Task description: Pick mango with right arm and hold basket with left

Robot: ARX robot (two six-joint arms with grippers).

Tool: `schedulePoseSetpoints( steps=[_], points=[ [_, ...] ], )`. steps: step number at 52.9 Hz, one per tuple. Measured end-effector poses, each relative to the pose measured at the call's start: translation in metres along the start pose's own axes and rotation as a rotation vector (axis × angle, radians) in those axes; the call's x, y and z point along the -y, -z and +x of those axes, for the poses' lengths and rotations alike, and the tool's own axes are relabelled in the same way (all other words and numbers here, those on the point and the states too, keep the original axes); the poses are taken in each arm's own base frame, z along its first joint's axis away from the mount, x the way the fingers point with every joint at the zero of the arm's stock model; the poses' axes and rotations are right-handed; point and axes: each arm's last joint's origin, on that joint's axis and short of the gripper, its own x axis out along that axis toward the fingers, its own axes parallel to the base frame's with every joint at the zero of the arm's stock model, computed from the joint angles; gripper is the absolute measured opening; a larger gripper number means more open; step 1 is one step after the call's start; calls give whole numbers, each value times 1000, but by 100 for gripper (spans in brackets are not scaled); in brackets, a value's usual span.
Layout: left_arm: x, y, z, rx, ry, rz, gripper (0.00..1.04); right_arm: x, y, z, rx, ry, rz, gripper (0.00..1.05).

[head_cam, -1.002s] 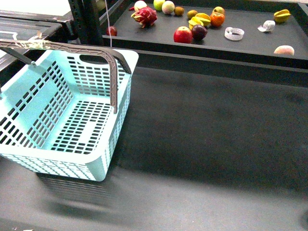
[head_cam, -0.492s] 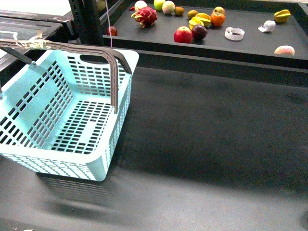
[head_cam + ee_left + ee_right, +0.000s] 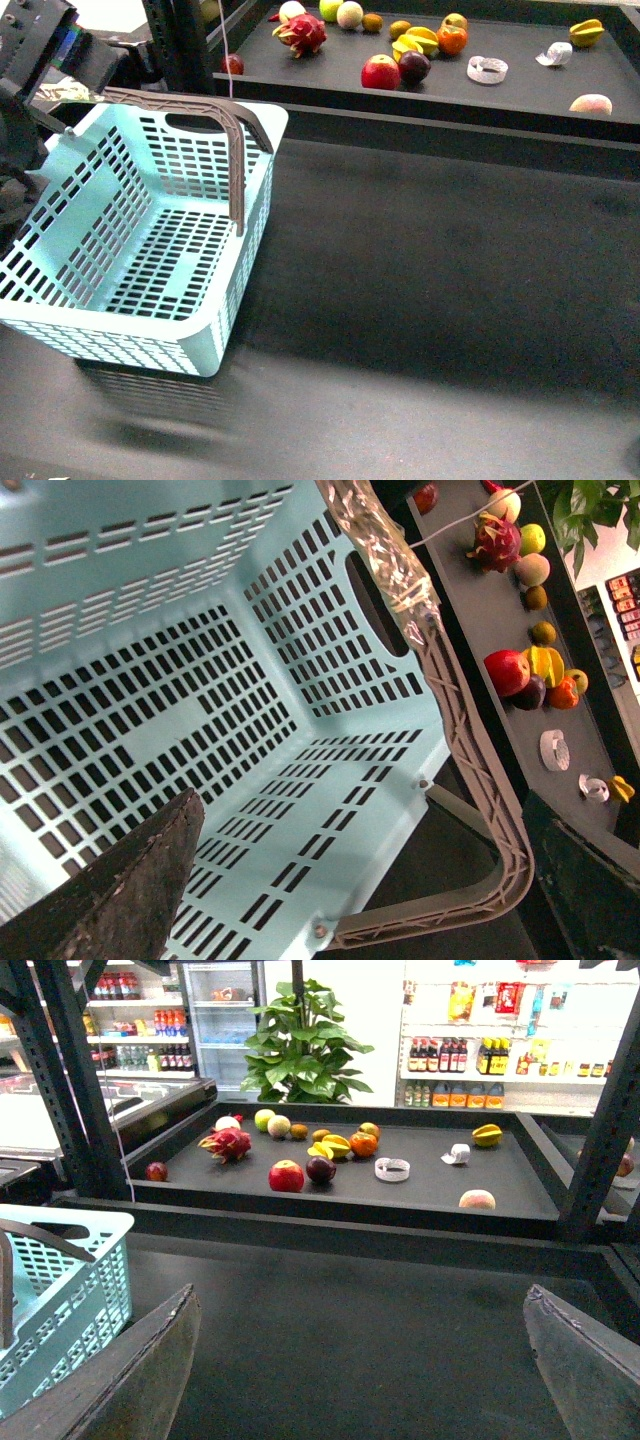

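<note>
**A:** How far along is the robot, going by the front view?

**B:** Barely started. The basket [image 3: 215,335] sits on the near dark tabletop [image 3: 450,300], empty, with one handle [image 3: 236,150] swung up. The left arm [image 3: 35,50] hangs over its far corner. The mango [image 3: 421,36] lies on the raised tray [image 3: 520,95], in the cluster just beside the orange [image 3: 452,41]. The right arm is not in view here.

**A:** Does the left wrist view show a grip?

**B:** No. The left gripper [image 3: 360,810] looks down into the slotted basket with its jaws spread wide, holding nothing. The handle crosses the gap between them, but neither finger touches it. Holding the basket is still to do.

**A:** And the right wrist view?

**B:** The right gripper [image 3: 360,1310] is also wide open and empty, and it faces the tray from well back. The mango [image 3: 335,1144] rests untouched near a red apple [image 3: 286,1175]. The whole pick remains: reach, close, lift.

**A:** What about the surface and the room?

**B:** The tabletop is matte, dark and flat, and the tray is rimmed, set behind it and higher. Beyond the tray it looks like a shop, with a potted plant [image 3: 305,1045], a glass-door cooler and shelves of bottles
</note>
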Motion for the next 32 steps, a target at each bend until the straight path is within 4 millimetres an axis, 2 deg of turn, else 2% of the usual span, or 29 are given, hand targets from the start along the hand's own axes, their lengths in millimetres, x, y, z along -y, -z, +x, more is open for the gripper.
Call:
schedulePoseSetpoints(
  steps=[13,32],
  points=[
    [24,11,29,-38,30,-41,97,0,0,0,0,0,0,96],
    [41,15,76,-65,21,-69,97,0,0,0,0,0,0,96]
  ],
)
